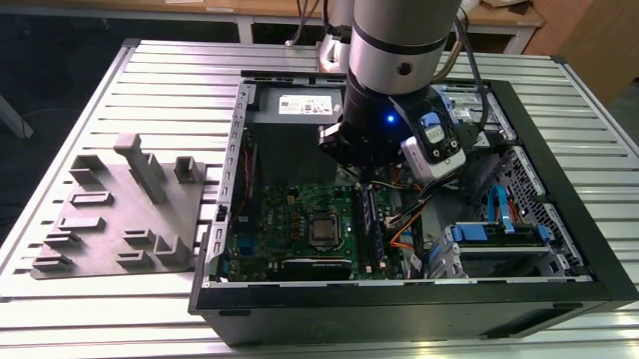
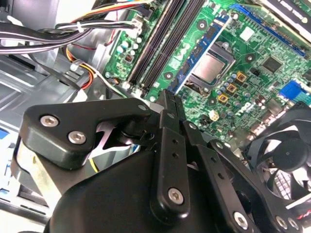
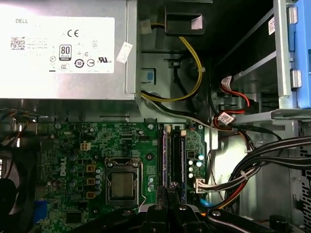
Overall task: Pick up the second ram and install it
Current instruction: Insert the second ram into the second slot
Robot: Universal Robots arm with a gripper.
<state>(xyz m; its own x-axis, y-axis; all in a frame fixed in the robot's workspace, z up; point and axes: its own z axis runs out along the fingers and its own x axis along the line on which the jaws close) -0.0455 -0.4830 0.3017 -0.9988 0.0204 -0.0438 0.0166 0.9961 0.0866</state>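
My gripper (image 1: pixel 364 182) hangs inside the open computer case over the green motherboard (image 1: pixel 289 224). In both wrist views its black fingers (image 2: pixel 169 104) are pressed together, with the end of a blue memory stick held between them. The fingertips (image 3: pixel 170 189) sit just above one end of the memory slots. The long, thin blue stick is raised above the board beside the processor socket (image 3: pixel 164 155), not standing in a slot. It is the second ram. From the exterior view it reads as a dark strip (image 1: pixel 367 224) below the gripper.
A grey moulded fixture block (image 1: pixel 120 209) lies on the slatted table at the exterior view's left. The power supply (image 3: pixel 63 48) fills the case's far end. Cable bundles (image 3: pixel 262 160) and blue drive bays (image 1: pixel 499 232) crowd the side beyond the slots. A fan (image 2: pixel 286 155) sits near the processor socket (image 3: pixel 121 184).
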